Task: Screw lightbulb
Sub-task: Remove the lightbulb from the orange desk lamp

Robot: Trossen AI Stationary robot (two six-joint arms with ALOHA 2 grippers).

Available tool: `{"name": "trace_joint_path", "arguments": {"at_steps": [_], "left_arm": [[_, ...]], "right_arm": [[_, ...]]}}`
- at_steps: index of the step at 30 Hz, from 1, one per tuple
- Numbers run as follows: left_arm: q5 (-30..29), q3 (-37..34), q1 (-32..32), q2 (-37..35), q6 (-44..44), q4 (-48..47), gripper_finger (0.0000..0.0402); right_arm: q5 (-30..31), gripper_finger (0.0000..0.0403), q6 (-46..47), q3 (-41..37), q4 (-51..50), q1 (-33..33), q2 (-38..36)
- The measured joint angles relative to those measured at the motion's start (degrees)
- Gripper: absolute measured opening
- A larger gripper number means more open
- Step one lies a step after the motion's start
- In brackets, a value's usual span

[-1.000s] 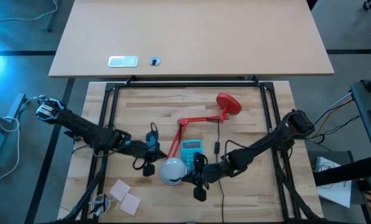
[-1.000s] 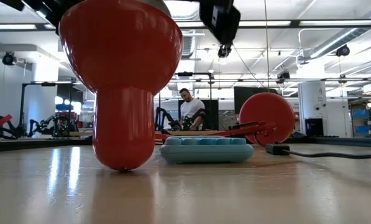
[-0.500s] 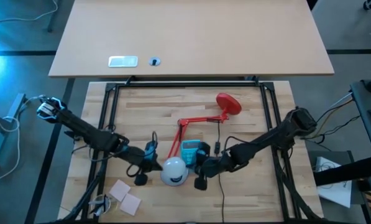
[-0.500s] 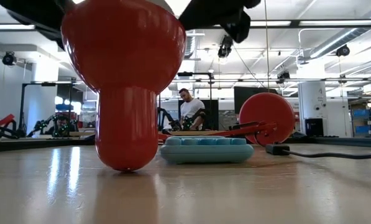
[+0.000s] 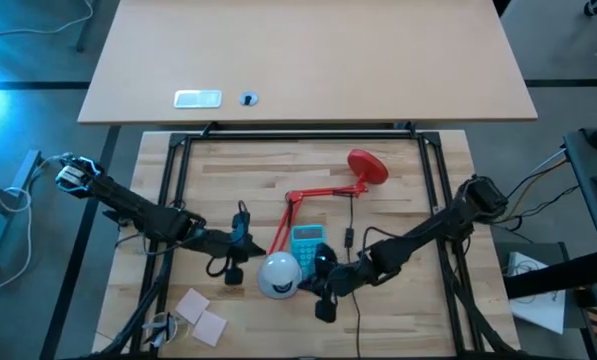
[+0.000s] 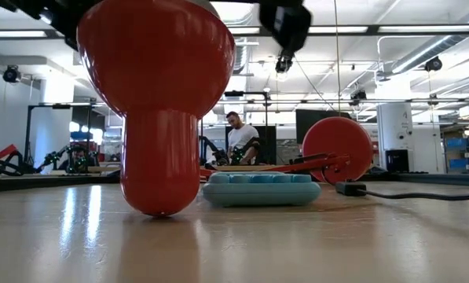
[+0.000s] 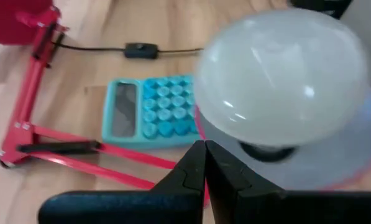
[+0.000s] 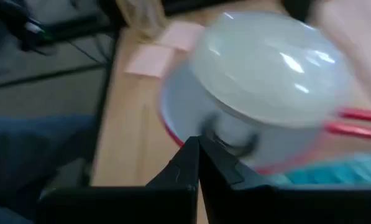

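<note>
A white lightbulb (image 7: 281,74) sits base-down in the upturned red lamp shade (image 6: 159,79) on the wooden surface (image 5: 398,200), flanked by the left end effector (image 5: 240,250) and right end effector (image 5: 318,290), both closed and empty, seemingly between twists.

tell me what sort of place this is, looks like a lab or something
Most likely a robotics lab or workshop. The low view shows an open hall with strip lights and exposed ceiling ducts, another dark robot arm rig on a far bench, and a seated person working at a table behind the red desk lamp.
</note>
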Motion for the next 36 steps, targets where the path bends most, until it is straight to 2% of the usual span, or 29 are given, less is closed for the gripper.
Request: {"name": "trace_joint_path", "arguments": {"at_steps": [5, 9, 13, 18, 21, 26, 30, 33, 36], "left_arm": [[3.82, -0.04, 1.52, 3.05, 2.67, 5.31, 0.0], [8.12, 0.27, 0.46, 4.54, 2.85, 6.08, 0.0], [10.4, 0.48, -3.72, 3.61, 1.87, 5.85, 0.0], [9.04, 0.59, -7.73, 2.51, -1.37, 3.32, 0.0], [7.0, 0.61, -8.21, 1.68, -3.59, 0.0, 0.0], [0.39, 0.45, -6.6, 1.26, -5.75, -2.62, 0.0], [-0.26, 0.33, -3.48, 2.55, -3.38, 1.35, 0.0], [-0.75, 0.28, -1.85, 3.62, -0.56, 5.36, 0.0], [0.86, 0.4, -1.65, 3.95, 0.38, 5.24, 0.0]], "right_arm": [[-1.26, 0.0, -4.08, 0.02, 5.61, -0.75, 2.02], [-1.8, 0.0, -4.03, 0.02, 3.86, -1.65, 2.02], [-0.77, 0.0, -4.23, 0.0, 0.01, -2.09, 1.34], [5.51, 0.0, -3.46, 0.02, -5.86, -2.18, -0.94], [6.03, 0.0, -1.85, 0.02, -7.69, -2.12, -2.05], [0.72, 0.0, 0.35, 0.04, -5.16, -1.68, -1.65], [-5.32, 0.0, -0.41, 0.13, 2.02, -1.57, 0.59], [-5.91, 0.0, -3.22, 0.07, 5.01, -1.81, 1.7], [-5.39, 0.0, -3.83, 0.09, 3.65, -2.56, 1.6]]}}
